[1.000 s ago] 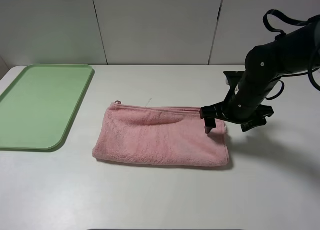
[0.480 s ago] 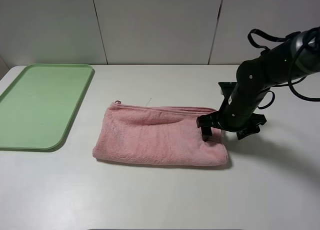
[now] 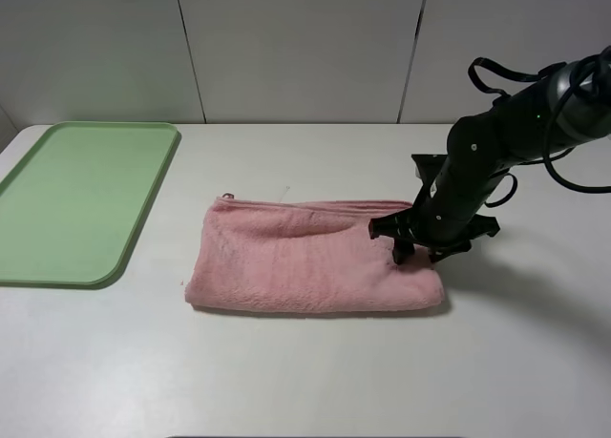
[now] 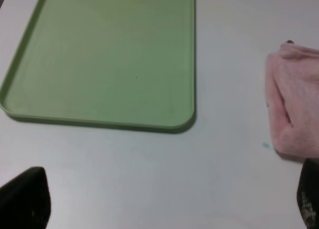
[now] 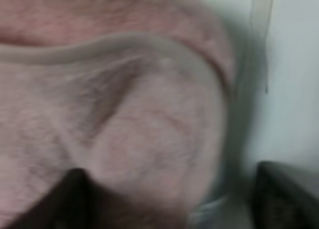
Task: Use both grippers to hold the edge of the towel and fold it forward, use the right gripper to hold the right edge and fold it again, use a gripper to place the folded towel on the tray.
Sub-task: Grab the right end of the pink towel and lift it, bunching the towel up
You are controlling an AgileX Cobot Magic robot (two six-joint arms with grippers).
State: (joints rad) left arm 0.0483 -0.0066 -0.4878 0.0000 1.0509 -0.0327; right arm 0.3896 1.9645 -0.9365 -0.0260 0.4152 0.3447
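On the left of the white counter (image 3: 305, 371) lay the pale green tray (image 3: 81, 199), flat and with nothing on it. The left claw (image 4: 167, 201) did not show in the high view. Its own camera showed its two dark fingertips (image 4: 25, 199) spread wide, above bare counter near one short end of the tray and touching nothing.

Towards the middle lay the pink towel (image 3: 315, 257), folded into a long band lying across the counter, beside the tray and apart from it. The edge of the towel (image 3: 286, 206) ran along the far side, with a small loop (image 3: 226, 197) at its far left corner.

At the towel's right end the right claw (image 3: 418, 255) was down on the cloth, its black arm (image 3: 477, 161) reaching in from the right. The right wrist view was blurred. It showed the fingers (image 5: 75, 199) apart with fluffy cloth between them. I could not tell whether they were pinching it.
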